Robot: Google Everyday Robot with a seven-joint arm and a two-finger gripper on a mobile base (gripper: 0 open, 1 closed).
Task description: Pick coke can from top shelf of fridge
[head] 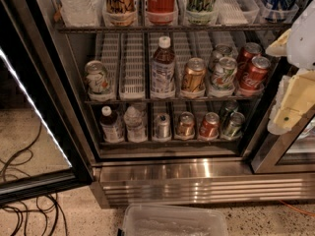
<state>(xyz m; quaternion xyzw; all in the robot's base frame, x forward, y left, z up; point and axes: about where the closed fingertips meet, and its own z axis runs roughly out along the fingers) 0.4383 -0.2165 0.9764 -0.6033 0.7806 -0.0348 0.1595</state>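
The coke can [161,1], tall and red with white script, stands in a white lane tray on the top shelf [221,27] of the fridge [197,181]; its top is cut off by the frame's upper edge. It stands between a gold-and-black tall can [119,3] and a green-and-black tall can [202,0]. My gripper [294,90], white and pale yellow, hangs at the right edge in front of the fridge, level with the middle rack. It is well to the right of the coke can, below it, and apart from it.
A clear bottle [76,4] stands left on the top shelf. The middle rack holds a brown bottle [163,68], several cans and short red cans [253,70]. The open glass door [29,107] is at the left. A clear plastic bin [172,222] and cables [24,200] lie on the floor.
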